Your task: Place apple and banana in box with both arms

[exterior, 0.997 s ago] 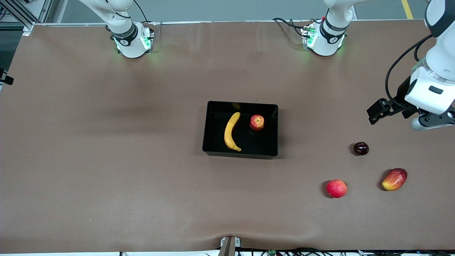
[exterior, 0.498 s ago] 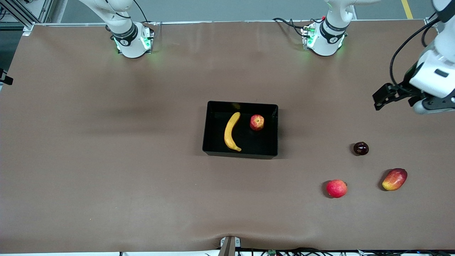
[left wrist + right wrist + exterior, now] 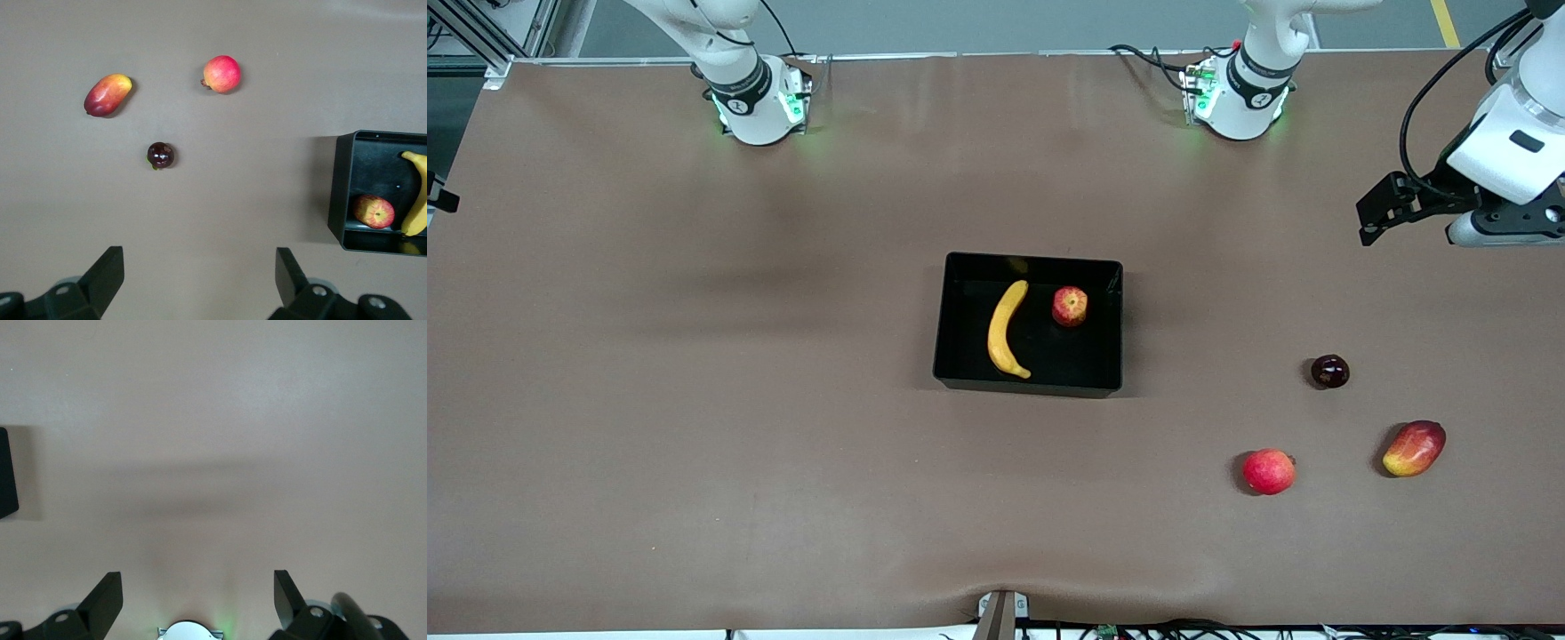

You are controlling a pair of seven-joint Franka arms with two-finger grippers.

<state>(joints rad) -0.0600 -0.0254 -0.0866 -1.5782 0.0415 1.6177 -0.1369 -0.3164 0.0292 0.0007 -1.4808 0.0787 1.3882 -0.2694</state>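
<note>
A: What do we see in the glossy black box [image 3: 960, 373]?
B: The smooth curved banana [image 3: 1005, 329] lies inside, long axis from 12 to 6 o'clock in the front view, beside the round streaked apple [image 3: 1070, 306], dimple up.
A: And our grippers?
B: The left gripper [image 3: 200, 280] hangs over bare matte brown table [image 3: 694, 400], jaws spread, empty. The right gripper [image 3: 198, 597], fingers parted, waits above its base.

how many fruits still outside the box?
3. Pink pomegranate and mango lie nearest the front camera, toward the left arm's end; the dark fruit lies farther back. None look hidden.
</note>
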